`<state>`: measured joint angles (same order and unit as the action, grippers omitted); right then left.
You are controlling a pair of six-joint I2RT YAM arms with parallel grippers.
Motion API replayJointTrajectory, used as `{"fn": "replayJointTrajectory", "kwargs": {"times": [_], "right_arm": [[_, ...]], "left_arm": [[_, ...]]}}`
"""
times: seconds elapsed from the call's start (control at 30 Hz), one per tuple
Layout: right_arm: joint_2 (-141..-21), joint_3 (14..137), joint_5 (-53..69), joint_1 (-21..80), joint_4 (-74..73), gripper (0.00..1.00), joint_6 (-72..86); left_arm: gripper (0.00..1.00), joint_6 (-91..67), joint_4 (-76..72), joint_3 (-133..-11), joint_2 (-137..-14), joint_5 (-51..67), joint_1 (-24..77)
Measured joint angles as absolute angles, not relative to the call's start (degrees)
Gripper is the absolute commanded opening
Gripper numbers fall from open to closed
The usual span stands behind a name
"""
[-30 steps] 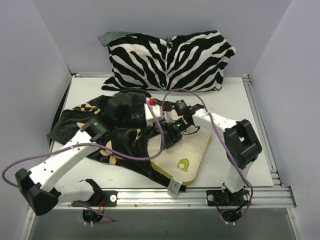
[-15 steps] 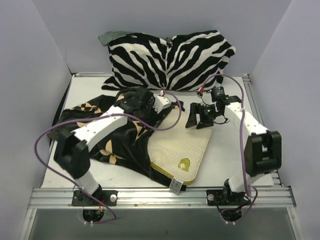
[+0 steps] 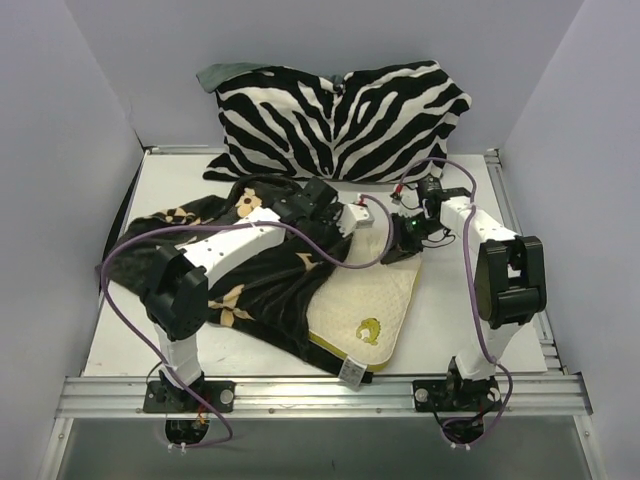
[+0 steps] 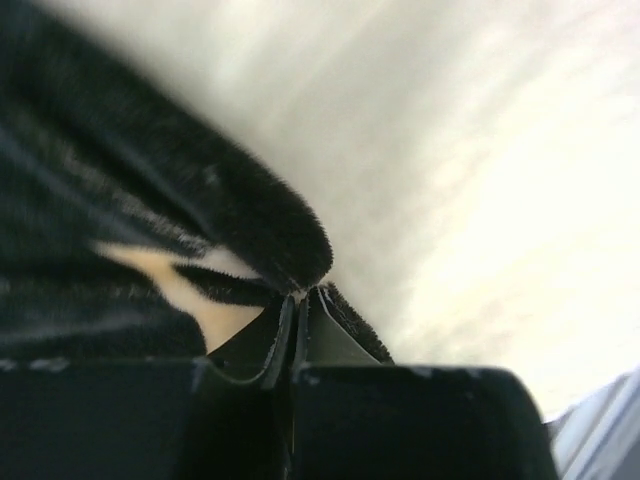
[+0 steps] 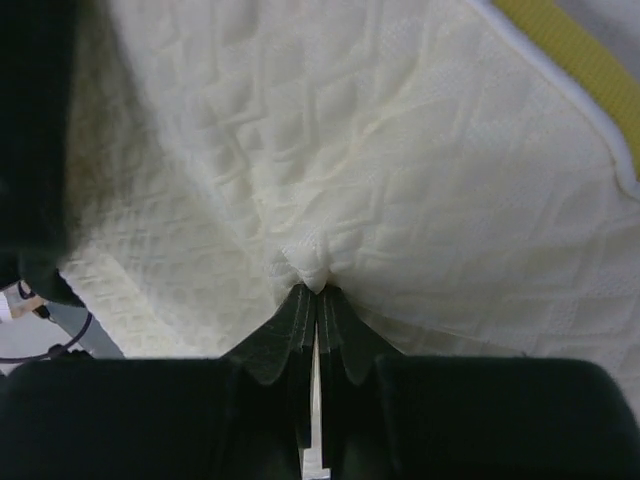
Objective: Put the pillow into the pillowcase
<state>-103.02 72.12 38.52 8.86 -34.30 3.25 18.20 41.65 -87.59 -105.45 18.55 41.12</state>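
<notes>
Reaching from its base at the near-left corner, the left arm [image 3: 235, 243] folds at a low elbow and stretches its forearm up and to the right across the pillowcase [image 3: 255, 275]. The case lies crumpled on the left half of the table [image 3: 455, 325]. The left gripper [image 4: 300, 303] has its jaws pressed together on a black, velvety fold of the case's edge, beside a tan motif.

To the right of the case, the pillow [image 3: 375, 290] lies flat near the table's middle. The case's edge overlaps the pillow's left side, though whether that side is inside the case or only under it cannot be told.

Farther right, the right arm [image 3: 508, 275] rises from its base to a high elbow, and its forearm then runs towards the back and bends leftward. The right gripper [image 5: 316, 288] comes down on the pillow's far right corner, jaws pinched tight on a small pucker of the dimpled cream cover. The olive-yellow edge band [image 5: 580, 60] shows in the upper right of that wrist view.

A small yellow logo [image 3: 368, 328] sits near the pillow's front corner and a white tag [image 3: 350, 372] hangs off it. Any print on either is too small to read. The zebra-striped cushion [image 3: 340, 120] leans against the back wall.
</notes>
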Motion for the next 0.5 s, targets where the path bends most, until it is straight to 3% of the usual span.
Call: {"fn": "replayJointTrajectory", "kwargs": {"times": [0.27, 0.33, 0.37, 0.4, 0.47, 0.5], "right_arm": [[-98.5, 68.2, 43.9, 10.8, -32.3, 0.0, 7.5], [-96.2, 66.3, 44.5, 10.8, -32.0, 0.0, 7.6], [-95.0, 65.5, 44.8, 10.8, -31.9, 0.03, 7.4], [-94.1, 64.9, 45.2, 10.8, -32.1, 0.17, 7.2], [-92.6, 64.7, 45.8, 10.9, -33.1, 0.39, 5.8], [-92.0, 64.7, 46.0, 10.9, -33.5, 0.58, 5.2]], "left_arm": [[0.0, 14.4, 40.2, -95.9, -108.4, 33.1, 48.5], [0.16, 14.5, 40.1, -92.8, -107.9, 35.7, 46.7], [0.49, 14.8, 40.3, -91.0, -107.7, 36.6, 45.3], [0.64, 15.4, 40.7, -89.3, -107.4, 37.3, 43.7], [0.74, 15.8, 42.3, -87.0, -106.8, 37.6, 40.5], [0.77, 15.9, 43.2, -86.7, -106.3, 37.3, 38.9]]}}
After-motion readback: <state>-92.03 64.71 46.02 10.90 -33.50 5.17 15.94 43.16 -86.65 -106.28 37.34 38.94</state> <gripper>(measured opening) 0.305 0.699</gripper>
